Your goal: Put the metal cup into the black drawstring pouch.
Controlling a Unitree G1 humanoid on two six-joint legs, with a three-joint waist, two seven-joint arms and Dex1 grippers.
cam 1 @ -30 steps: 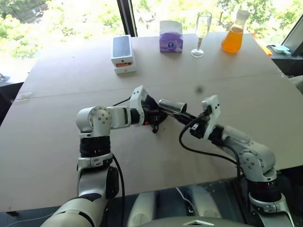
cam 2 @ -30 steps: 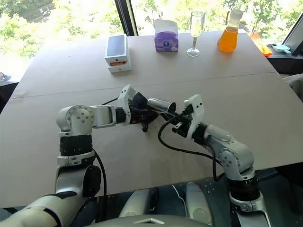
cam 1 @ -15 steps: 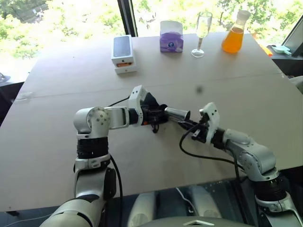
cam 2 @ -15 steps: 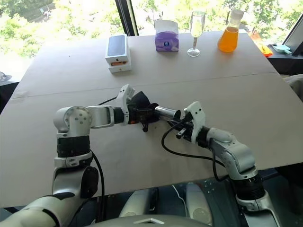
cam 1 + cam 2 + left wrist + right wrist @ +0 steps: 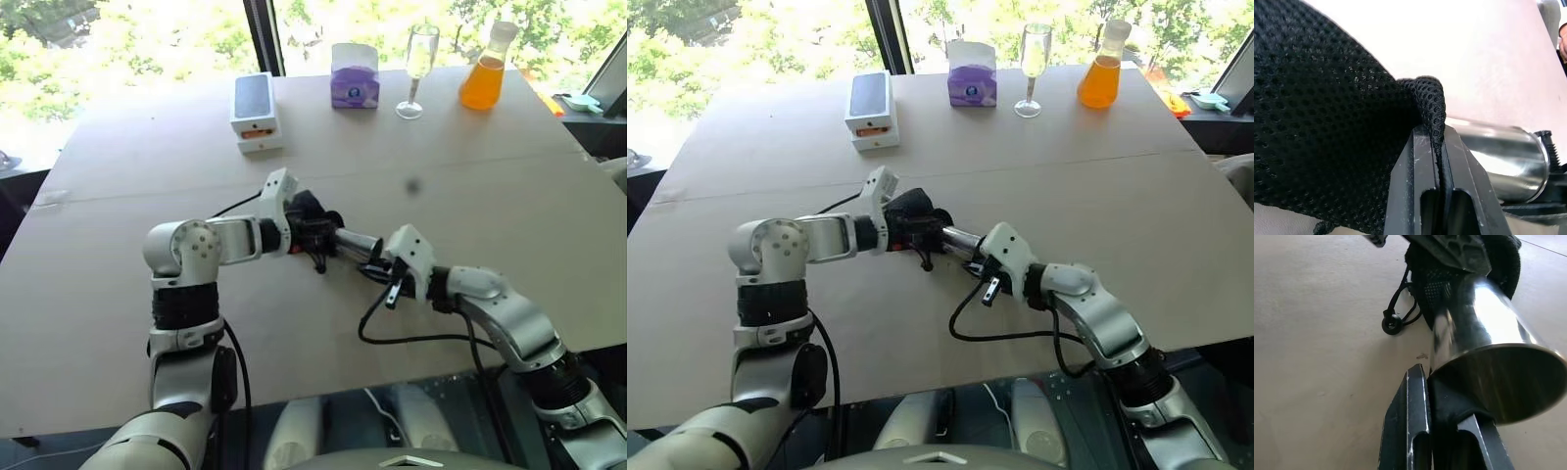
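Note:
The black drawstring pouch point(image 5: 306, 208) hangs off the table at mid-table, and my left gripper point(image 5: 1439, 161) is shut on the edge of its mesh mouth. The metal cup point(image 5: 357, 242) lies on its side just right of the pouch, narrow end pushed against the pouch opening. My right gripper point(image 5: 1442, 406) is shut on the cup's wide rim point(image 5: 1498, 377), one finger point(image 5: 1406, 431) outside the wall. The pouch cord ends in a small bead point(image 5: 1391, 325) dangling below the pouch. How far the cup's tip sits inside the fabric is hidden.
At the far side of the table stand a white phone box point(image 5: 254, 110), a purple tissue box point(image 5: 354, 75), a tall wine glass point(image 5: 418, 67) and a flask of orange liquid point(image 5: 483, 70). A cable point(image 5: 392, 333) loops under my right wrist.
My right gripper has rolled, sunk and moved left with the cup, bringing its narrow end up to the pouch mouth. The left gripper has risen slightly, still holding the pouch.

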